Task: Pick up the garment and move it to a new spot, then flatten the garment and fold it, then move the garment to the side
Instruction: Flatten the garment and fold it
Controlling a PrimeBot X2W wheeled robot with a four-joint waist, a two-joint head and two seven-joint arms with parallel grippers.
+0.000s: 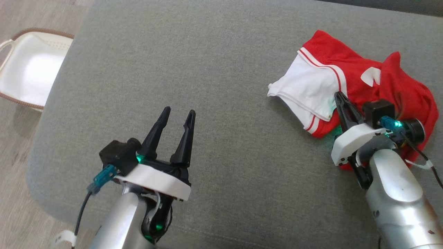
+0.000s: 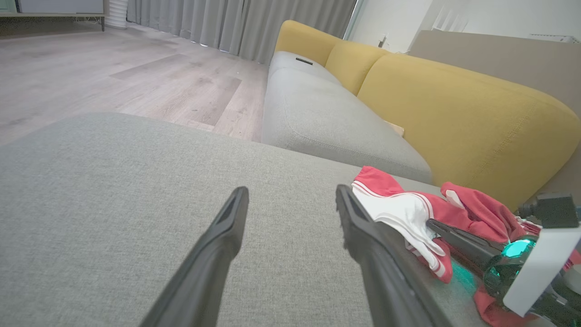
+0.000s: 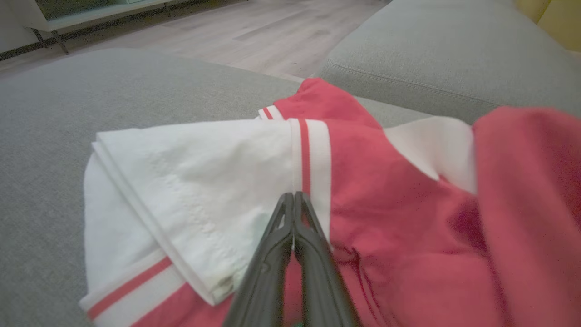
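Altogether: one garment (image 1: 398,86), left tool (image 1: 179,111), right tool (image 1: 339,95).

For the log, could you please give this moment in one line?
stage: grasp | right end effector: shut on garment | left end effector: open

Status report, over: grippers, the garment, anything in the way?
Left gripper open, above grey cushion. Right gripper shut, tips on crumpled red-and-white garment; pinch unclear. No obstruction seen.

One garment (image 1: 349,86), two grippers (image 1: 180,110) (image 1: 337,94), one basket (image 1: 34,65), one ottoman (image 1: 221,52), one sofa (image 2: 454,104).
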